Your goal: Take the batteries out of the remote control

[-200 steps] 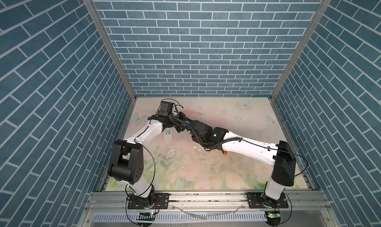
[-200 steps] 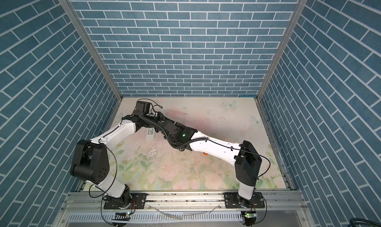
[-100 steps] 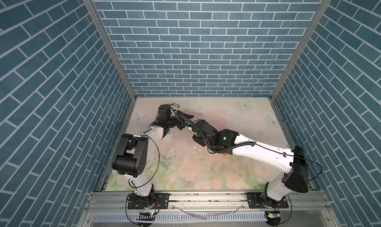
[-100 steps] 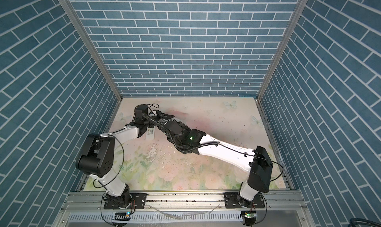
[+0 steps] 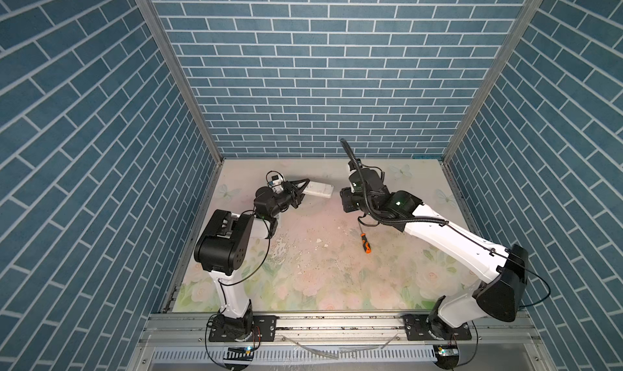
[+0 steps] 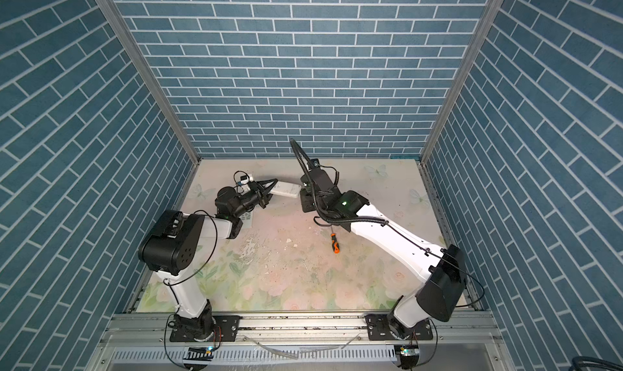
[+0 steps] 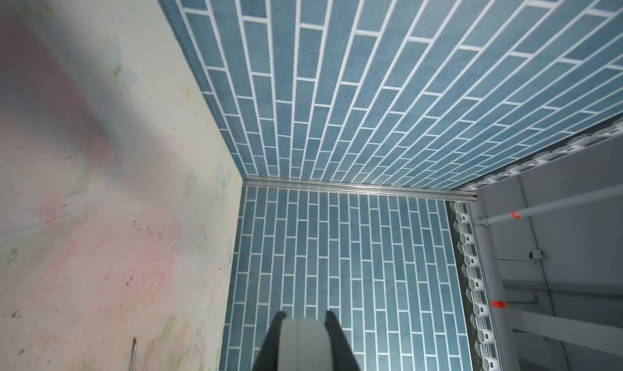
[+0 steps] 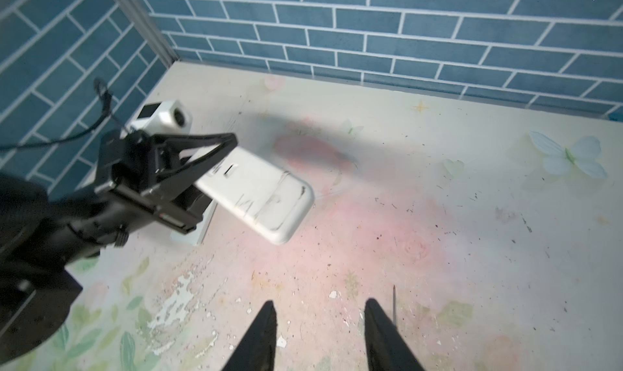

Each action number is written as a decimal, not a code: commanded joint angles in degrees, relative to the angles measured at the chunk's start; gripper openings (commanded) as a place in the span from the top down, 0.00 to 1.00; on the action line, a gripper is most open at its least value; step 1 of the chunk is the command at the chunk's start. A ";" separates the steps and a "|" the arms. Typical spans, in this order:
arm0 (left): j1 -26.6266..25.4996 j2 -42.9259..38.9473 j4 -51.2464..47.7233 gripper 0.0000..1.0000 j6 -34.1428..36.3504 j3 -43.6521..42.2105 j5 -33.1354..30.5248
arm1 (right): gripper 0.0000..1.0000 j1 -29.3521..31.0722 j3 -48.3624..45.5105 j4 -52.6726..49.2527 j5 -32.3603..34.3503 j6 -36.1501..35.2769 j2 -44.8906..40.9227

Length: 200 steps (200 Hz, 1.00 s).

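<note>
The white remote control (image 5: 319, 190) (image 6: 286, 189) (image 8: 259, 197) hangs tilted above the back left of the table, back face up and scuffed. My left gripper (image 5: 301, 188) (image 6: 269, 186) (image 7: 305, 316) (image 8: 215, 157) is shut on one end of it; in the left wrist view that end (image 7: 305, 342) fills the gap between the fingers. My right gripper (image 8: 320, 305) is open and empty, high over the table to the right of the remote and apart from it. No batteries show in any view.
An orange-and-black screwdriver (image 5: 365, 243) (image 6: 334, 244) lies mid-table by the right arm, its tip (image 8: 393, 302) beside one right finger. A flat white piece (image 6: 247, 218) (image 8: 194, 234) lies under the left wrist. Paint flakes litter the floral table (image 5: 320, 278). Brick walls close three sides.
My right arm has drawn back to the right, away from the left gripper and the remote, and its jaws have narrowed a little. The left arm has folded back, still holding the remote.
</note>
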 commanded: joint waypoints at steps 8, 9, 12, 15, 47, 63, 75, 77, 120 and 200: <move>0.13 -1.35 7.00 1.00 3.07 -1.21 -1.82 | 0.57 -2.07 0.00 2.95 -7.45 9.17 0.47; 0.15 -1.44 7.01 1.00 3.16 -1.24 -1.88 | 0.57 -2.13 -0.03 3.06 -7.54 9.20 0.54; 0.11 -1.85 7.01 1.00 3.39 -1.43 -2.12 | 0.56 -2.24 0.03 3.44 -7.84 9.31 0.71; 0.18 -2.21 7.01 1.00 3.77 -1.61 -2.30 | 0.56 -2.34 0.03 3.86 -8.02 9.32 0.86; 0.14 -4.99 7.01 1.00 6.15 -3.42 -3.82 | 0.54 -2.89 1.50 6.12 -11.20 12.04 3.85; 0.17 -5.43 7.01 1.00 6.30 -3.47 -4.04 | 0.53 -2.98 2.08 7.34 -12.53 14.22 5.41; 0.13 -6.07 7.01 1.00 6.59 -3.47 -4.47 | 0.53 -2.98 1.98 8.48 -12.68 15.71 6.35; 0.16 -6.14 7.01 1.00 6.62 -3.45 -4.51 | 0.53 -2.98 1.79 8.72 -12.73 15.95 6.38; 0.15 -7.16 7.01 1.00 6.42 -3.47 -3.80 | 0.49 -2.98 -0.21 14.78 -14.04 18.54 7.27; 0.16 -8.39 7.08 1.00 6.15 -5.49 -3.79 | 0.48 -3.93 -0.06 16.65 -14.86 20.64 9.72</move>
